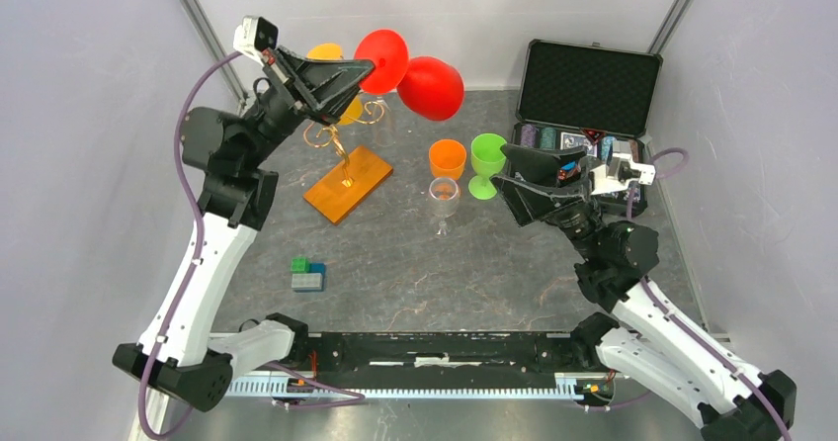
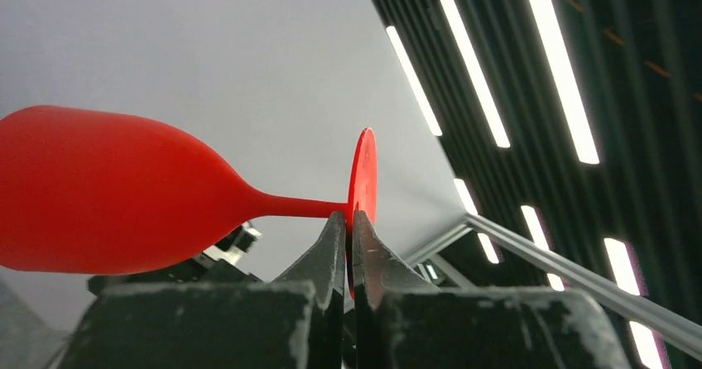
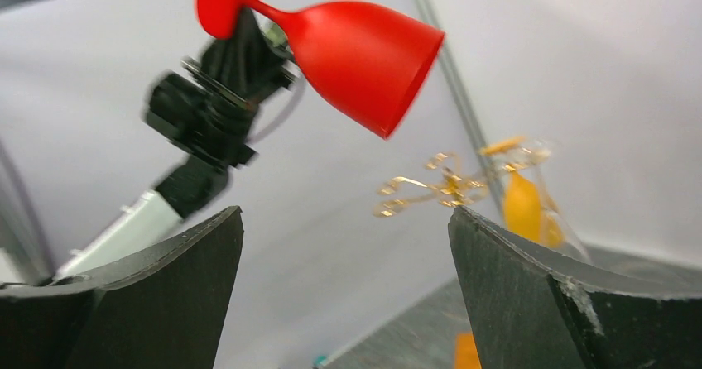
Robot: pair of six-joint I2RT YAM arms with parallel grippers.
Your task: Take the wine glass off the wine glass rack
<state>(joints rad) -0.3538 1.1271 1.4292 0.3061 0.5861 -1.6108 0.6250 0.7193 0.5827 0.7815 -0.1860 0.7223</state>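
Grey marbled surface [image 1: 415, 263], white walls [image 1: 89, 65] all round. So the left jaws are pinched tight on the foot of the red wine glass [image 1: 430, 87], which is sideways in the air at 12 o'clock, apart from the wine glass rack [image 1: 361, 179] at 11. Over at 3 o'clock the right jaws gape wide, gripping nothing.

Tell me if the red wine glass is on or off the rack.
Off. The left pincer holds the red wine glass sideways at its foot end, in the air apart from the rack.
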